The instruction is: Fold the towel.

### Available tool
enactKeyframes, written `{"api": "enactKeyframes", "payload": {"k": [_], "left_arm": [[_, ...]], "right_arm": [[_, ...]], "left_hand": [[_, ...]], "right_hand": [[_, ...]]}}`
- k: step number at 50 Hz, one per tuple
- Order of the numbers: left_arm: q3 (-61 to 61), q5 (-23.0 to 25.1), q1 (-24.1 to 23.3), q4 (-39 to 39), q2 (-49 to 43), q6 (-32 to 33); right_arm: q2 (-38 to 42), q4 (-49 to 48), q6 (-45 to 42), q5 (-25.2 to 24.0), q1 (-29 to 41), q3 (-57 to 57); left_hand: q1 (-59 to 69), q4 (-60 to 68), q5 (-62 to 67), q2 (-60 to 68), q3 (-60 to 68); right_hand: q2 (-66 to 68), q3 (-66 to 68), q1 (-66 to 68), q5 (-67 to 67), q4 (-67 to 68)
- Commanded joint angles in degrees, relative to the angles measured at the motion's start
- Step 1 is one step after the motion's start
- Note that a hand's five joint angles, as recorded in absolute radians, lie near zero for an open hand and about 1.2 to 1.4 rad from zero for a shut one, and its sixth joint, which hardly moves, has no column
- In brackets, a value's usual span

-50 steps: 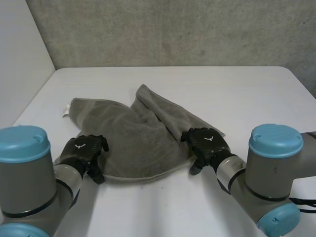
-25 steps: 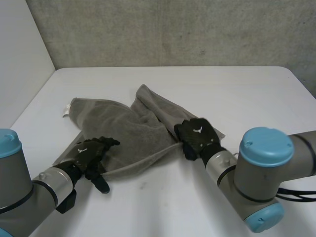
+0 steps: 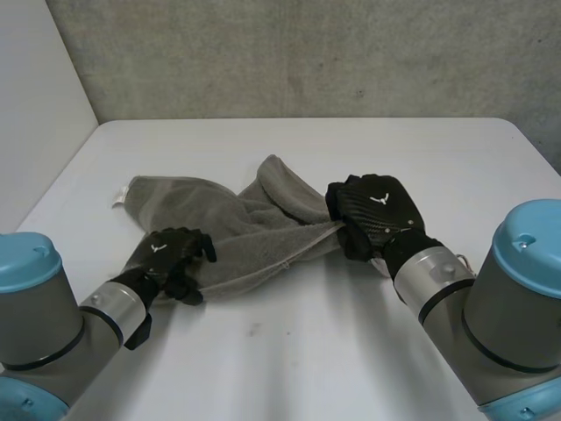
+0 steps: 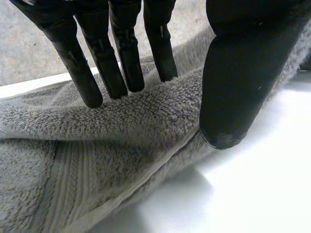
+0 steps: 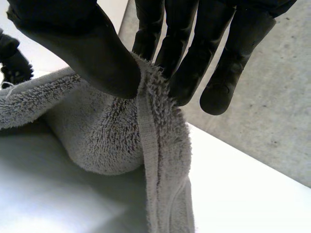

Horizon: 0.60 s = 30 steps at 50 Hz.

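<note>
grey towel point(image 3: 223, 230), edge pinched by left hand point(image 3: 166, 259) and right hand point(image 3: 377, 206); i'd carry both ends across evenly.

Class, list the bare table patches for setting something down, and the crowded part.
Bare table lies between the towel and the concrete wall, and on the towel's near side. Crowded: the middle, where left hand and right hand pinch the towel.
</note>
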Motion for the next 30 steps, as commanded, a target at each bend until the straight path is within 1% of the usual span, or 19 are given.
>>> {"api": "enactKeyframes", "payload": {"k": [1, 6, 14, 16, 17, 19, 23, 25, 27, 28, 30], "left_arm": [[-0.76, -0.40, 0.14, -0.45, 0.37, 0.02], [-2.43, -0.93, 0.75, -0.80, 1.69, 0.02], [-7.27, -1.55, 1.72, -0.98, 9.07, 0.28], [-9.10, -1.46, 2.59, -1.59, 13.36, 0.20], [-9.11, -1.46, 2.60, -1.60, 13.38, 0.20], [-11.13, -1.37, 4.09, -2.56, 16.88, 0.28], [-12.37, -1.28, 5.32, -4.06, 18.30, 0.99], [-12.72, -1.28, 5.85, -4.41, 18.21, 1.95], [-13.33, -1.37, 6.73, -4.41, 17.25, 5.45], [-13.33, -1.37, 6.73, -4.41, 17.24, 5.47], [-13.25, -1.46, 7.60, -4.23, 13.75, 9.67]], "right_arm": [[-0.74, 0.10, -0.02, 4.61, -0.42, -0.20], [-0.65, 0.10, -0.11, 4.97, -0.51, -0.11], [0.31, -0.16, -0.28, 4.88, -0.42, 0.06], [0.93, -0.25, -0.28, 4.88, -0.42, 0.06], [1.54, -0.25, -0.37, 4.97, -0.51, 0.06], [1.90, -0.34, -0.37, 4.97, -0.51, 0.06], [2.16, -0.43, -0.55, 4.97, -0.42, 0.06], [2.25, -0.43, -0.55, 4.97, -0.42, 0.06], [2.25, -0.52, -0.64, 4.97, -0.42, 0.06], [2.34, -0.52, -0.64, 4.97, -0.42, 0.06], [2.43, -0.52, -0.64, 4.97, -0.33, 0.06]], "left_hand": [[6.72, 6.81, 6.89, 6.70, 6.77], [6.05, 6.14, 6.22, 6.03, 6.09], [5.88, 5.97, 6.05, 5.86, 5.93], [6.05, 6.14, 6.22, 6.03, 6.09], [6.05, 6.14, 6.22, 6.03, 6.09], [6.05, 6.14, 6.22, 6.03, 6.09], [6.22, 6.30, 6.38, 6.20, 6.26], [6.22, 6.30, 6.38, 6.20, 6.26], [6.05, 6.14, 6.22, 6.03, 6.10], [6.05, 6.14, 6.22, 6.03, 6.09], [5.72, 5.80, 5.88, 5.70, 5.76]], "right_hand": [[3.55, 4.88, 3.03, 2.96, 3.05], [3.55, 4.88, 3.03, 2.96, 3.05], [3.55, 4.88, 3.03, 2.96, 3.05], [3.55, 4.88, 3.03, 2.96, 3.05], [3.55, 4.88, 3.03, 2.96, 3.05], [3.55, 4.88, 3.03, 2.96, 3.05], [3.55, 4.88, 3.03, 2.96, 3.05], [3.55, 4.88, 3.03, 2.96, 3.05], [3.55, 4.88, 3.03, 2.96, 3.05], [3.55, 4.88, 3.03, 2.96, 3.05], [3.55, 4.88, 3.03, 2.96, 3.05]]}}
